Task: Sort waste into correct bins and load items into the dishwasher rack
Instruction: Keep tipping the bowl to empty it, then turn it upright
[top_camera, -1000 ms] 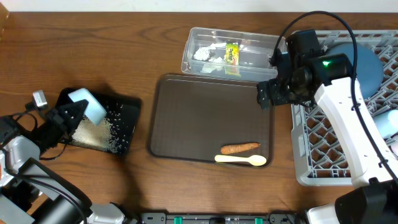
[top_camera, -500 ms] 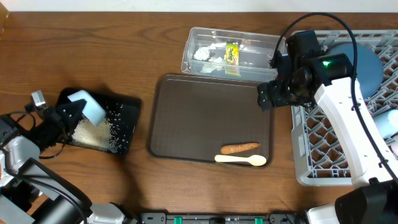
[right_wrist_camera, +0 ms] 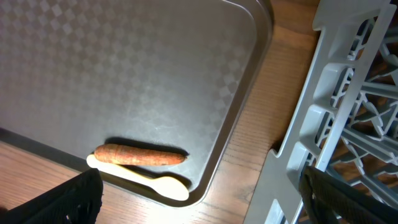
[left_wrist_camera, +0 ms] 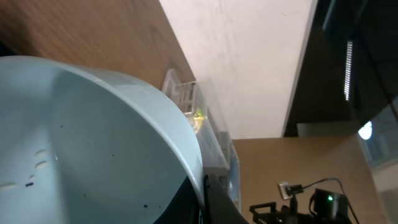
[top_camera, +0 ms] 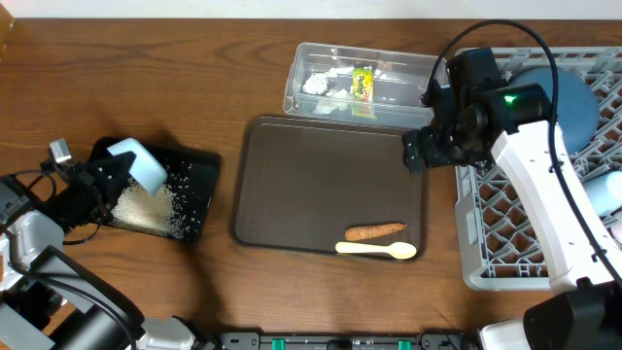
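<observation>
Wooden surface [top_camera: 243, 87] carried it all: the large light-grey lattice dishwasher rack [top_camera: 486, 209] on the right, the flat brown serving tray [top_camera: 321, 185] mid-table, the clear plastic rectangular tub [top_camera: 398, 73] behind it, and the shallow black rectangular tray [top_camera: 199, 185] on the left. Left jaws were clamped on the pale blue bowl [top_camera: 141, 163], tipped over the black tray, with loose white rice grains [top_camera: 136, 206] heaped below. Right jaws hung wide and empty over the brown tray's right edge, beside the rack. The short orange carrot piece [top_camera: 375, 231] lay touching the cream spoon [top_camera: 379, 250]. Danger: a few grains looked stuck inside the bowl, and carrying it off would scatter them. A careless grab at the carrot could drag the spoon along.
</observation>
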Controlling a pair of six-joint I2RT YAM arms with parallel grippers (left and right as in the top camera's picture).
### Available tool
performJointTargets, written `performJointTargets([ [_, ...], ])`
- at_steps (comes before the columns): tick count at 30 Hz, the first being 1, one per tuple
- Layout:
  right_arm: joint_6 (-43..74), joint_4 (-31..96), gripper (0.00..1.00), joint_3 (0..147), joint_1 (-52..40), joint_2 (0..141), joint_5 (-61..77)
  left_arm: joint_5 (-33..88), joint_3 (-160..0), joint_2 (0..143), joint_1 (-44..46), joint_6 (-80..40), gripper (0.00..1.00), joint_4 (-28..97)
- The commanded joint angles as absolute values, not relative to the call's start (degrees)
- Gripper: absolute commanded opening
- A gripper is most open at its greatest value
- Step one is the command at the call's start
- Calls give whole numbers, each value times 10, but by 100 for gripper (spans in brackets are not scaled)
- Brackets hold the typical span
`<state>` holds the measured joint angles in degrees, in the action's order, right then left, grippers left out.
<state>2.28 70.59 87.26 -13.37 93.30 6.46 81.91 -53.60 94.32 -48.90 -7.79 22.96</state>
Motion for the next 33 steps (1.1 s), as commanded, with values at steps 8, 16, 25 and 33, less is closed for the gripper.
performJointTargets([
  [8, 1, 714, 99, 873, -136, 921, 60, 893, -540, 934, -488, -57, 6, 204],
  [16, 1, 716, 99, 873, -136, 921, 60, 780, -540, 935, -488, -139, 6, 205],
  [25, 2, 718, 99, 873, -136, 921, 60, 901, -540, 935, -487, -91, 6, 181],
  [33, 2, 723, 99, 873, -136, 921, 60, 786, -541, 932, -481, -186, 6, 195],
])
